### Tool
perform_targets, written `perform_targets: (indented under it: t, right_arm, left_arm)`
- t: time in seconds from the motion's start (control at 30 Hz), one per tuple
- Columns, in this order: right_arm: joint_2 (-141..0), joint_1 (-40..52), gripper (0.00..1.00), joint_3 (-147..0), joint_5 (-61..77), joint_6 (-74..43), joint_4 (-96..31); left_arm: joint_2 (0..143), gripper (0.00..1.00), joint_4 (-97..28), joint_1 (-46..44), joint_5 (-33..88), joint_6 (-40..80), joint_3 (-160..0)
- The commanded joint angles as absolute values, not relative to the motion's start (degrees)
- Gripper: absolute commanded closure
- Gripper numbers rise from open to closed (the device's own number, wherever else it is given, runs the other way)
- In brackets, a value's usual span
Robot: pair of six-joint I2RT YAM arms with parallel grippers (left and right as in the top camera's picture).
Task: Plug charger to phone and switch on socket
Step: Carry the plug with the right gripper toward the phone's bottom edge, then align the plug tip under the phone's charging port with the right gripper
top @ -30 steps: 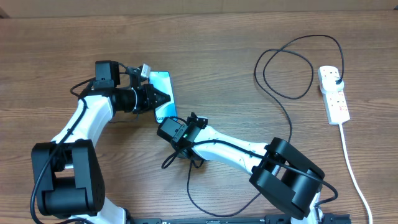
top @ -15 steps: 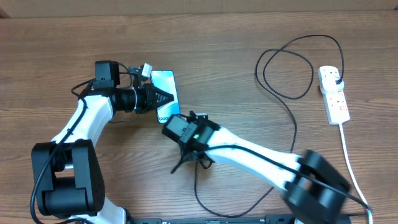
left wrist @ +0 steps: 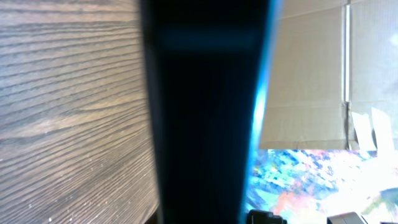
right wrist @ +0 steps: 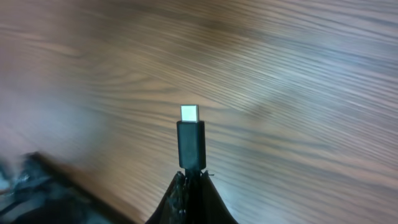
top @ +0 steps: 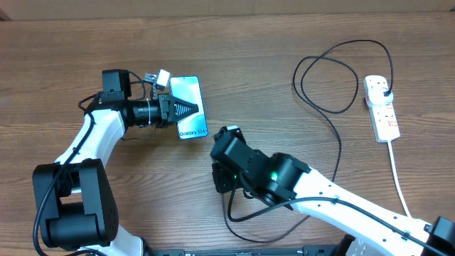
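Right arm [top: 320, 192] has swung since a second ago. Its wrist now sits back from the phone [top: 186, 96], so the lower end of the screen with the "Galaxy S24" lettering is uncovered. Left arm [top: 99, 131] and the phone have also shifted slightly.

Phone: a slim, flat rectangle with a glossy blue-teal screen and a dark frame. Left jaws are closed tight on its long edge. In the left wrist view the dark frame fills the middle as a smooth vertical band, with a thin blue gleam along one side.

Charger [top: 336, 135]: a thin black rubbery cable, looping loosely over the bench [top: 284, 43]. Right jaws are pinched fully together on its connector end. The boxy black housing stands straight out of the tips, with the small bright metal connector tip [right wrist: 189, 114] beyond it, clear of the wood.

Bench: brown wood-grain laminate with fine streaks.

Socket [top: 381, 107]: a white plastic strip with red switches, well apart from both jaws, beyond the cable loops. A black plug is seated at its far end, and a thicker white cord [top: 399, 178] trails off its near end.
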State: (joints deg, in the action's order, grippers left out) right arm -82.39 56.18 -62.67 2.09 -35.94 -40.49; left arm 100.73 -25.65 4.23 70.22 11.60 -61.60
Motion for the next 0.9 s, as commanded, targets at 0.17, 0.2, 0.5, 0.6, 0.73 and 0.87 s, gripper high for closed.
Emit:
perform_targets:
  t: [0.17, 0.2, 0.5, 0.6, 0.73, 0.87]
  right_arm:
    - [-81.67, 55.79, 0.96, -47.37, 13.85, -36.38, -15.73]
    - [-81.67, 55.79, 0.96, -46.92, 13.23, -36.40, -15.00]
    - [-81.71, 55.79, 0.96, -46.87, 7.73, -43.24, -10.28]
    - [-81.76, 55.79, 0.96, -46.87, 4.49, -43.94, -10.28]
    - [-81.78, 55.79, 0.96, -46.87, 2.76, -43.97, -9.19]
    - [-81.78, 55.79, 0.96, -46.87, 0.54, -45.71, -8.12]
  left_arm:
    - [99.94, 0.95, -24.86, 4.12, 77.84, 11.55, -61.23]
    - [99.94, 0.96, -25.19, 4.08, 77.82, 12.47, -61.23]
    - [99.96, 0.96, -26.11, 1.39, 76.86, 13.34, -61.21]
    - [99.96, 0.96, -26.11, 0.71, 74.35, 14.33, -61.21]
    - [99.96, 0.96, -26.09, 0.71, 73.06, 17.85, -61.21]
    - [99.96, 0.96, -25.30, 0.71, 73.03, 18.46, -61.21]
